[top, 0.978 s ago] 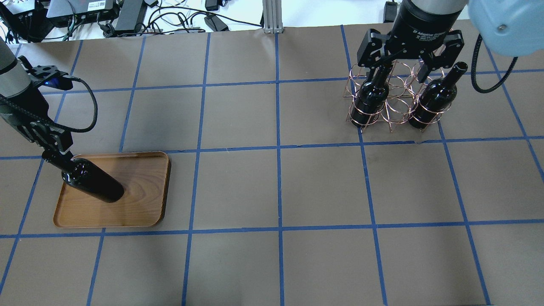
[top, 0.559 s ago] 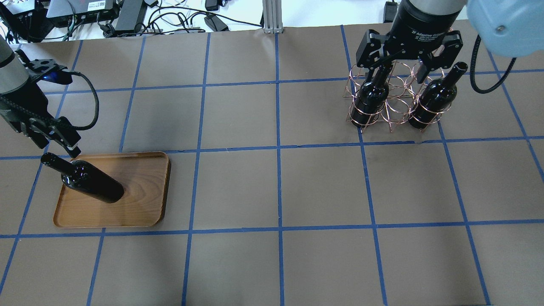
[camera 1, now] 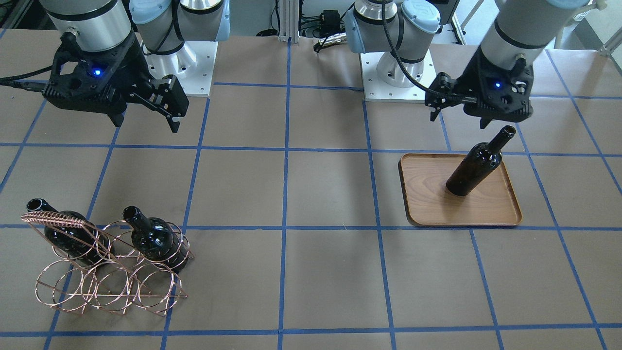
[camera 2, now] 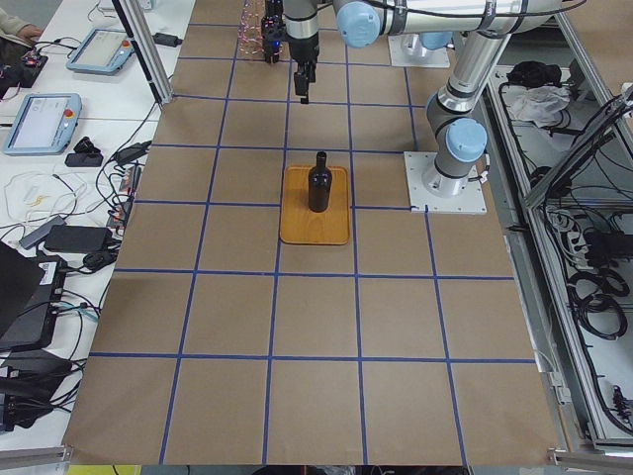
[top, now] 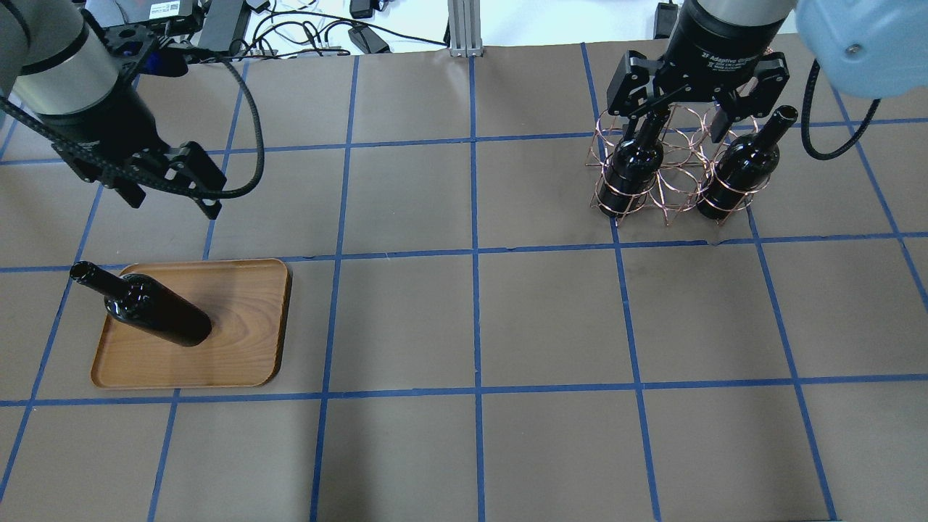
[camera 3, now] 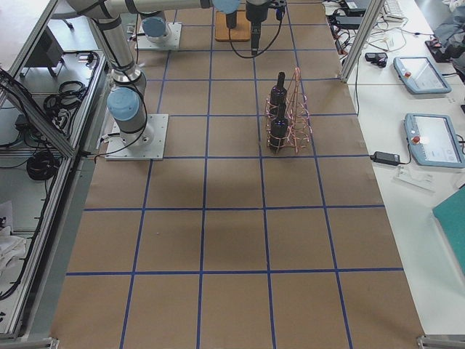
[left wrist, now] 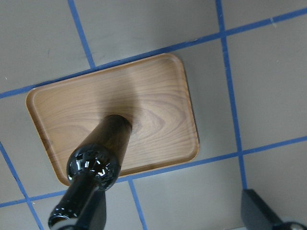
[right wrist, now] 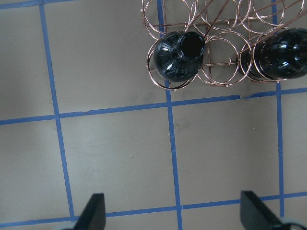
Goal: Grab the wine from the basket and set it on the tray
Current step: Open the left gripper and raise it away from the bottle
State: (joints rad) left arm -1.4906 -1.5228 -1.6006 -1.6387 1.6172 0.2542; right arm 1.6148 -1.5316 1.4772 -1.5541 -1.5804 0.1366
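Observation:
One wine bottle (top: 156, 315) stands upright on the wooden tray (top: 246, 326), near its middle; it also shows in the front view (camera 1: 474, 167) and the left wrist view (left wrist: 103, 148). My left gripper (top: 174, 203) is open and empty, raised above and behind the tray. The copper wire basket (top: 670, 192) stands at the back right and holds two more bottles (top: 631, 170) (top: 739, 170). My right gripper (top: 678, 123) is open and empty, hovering high over the table, on the robot's side of the basket.
Blue tape lines cross the brown table cover. Cables and power bricks (top: 217, 29) lie beyond the back edge. A metal post (top: 464, 29) stands at the back centre. The arm bases (camera 1: 388, 73) sit on the robot's side of the table.
My left gripper has let go of the bottle's neck, opened, and moved up and back away from the tray. The bottle stays standing on the tray. The right gripper has barely moved.

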